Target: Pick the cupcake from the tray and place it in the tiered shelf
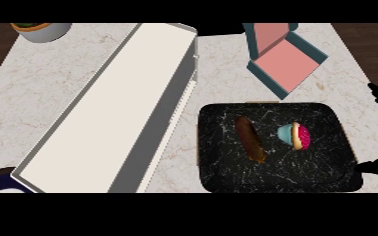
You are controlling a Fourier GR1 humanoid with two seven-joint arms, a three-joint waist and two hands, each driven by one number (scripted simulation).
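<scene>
The cupcake [295,135] lies on its side on the right half of the black marbled tray [221,175], blue wrapper to the left and pink frosting to the right. The long white tiered shelf [111,115] runs diagonally across the counter just left of the tray. Only small black parts of my right hand [369,168] show at the view's right edge, beside the tray's right rim and apart from the cupcake. My left hand is out of view.
A brown eclair-like pastry [250,139] lies on the tray left of the cupcake. A pink and teal holder [284,60] stands behind the tray. A plant pot [40,30] sits at the far left corner. A dark blue object [9,181] peeks out by the shelf's near corner.
</scene>
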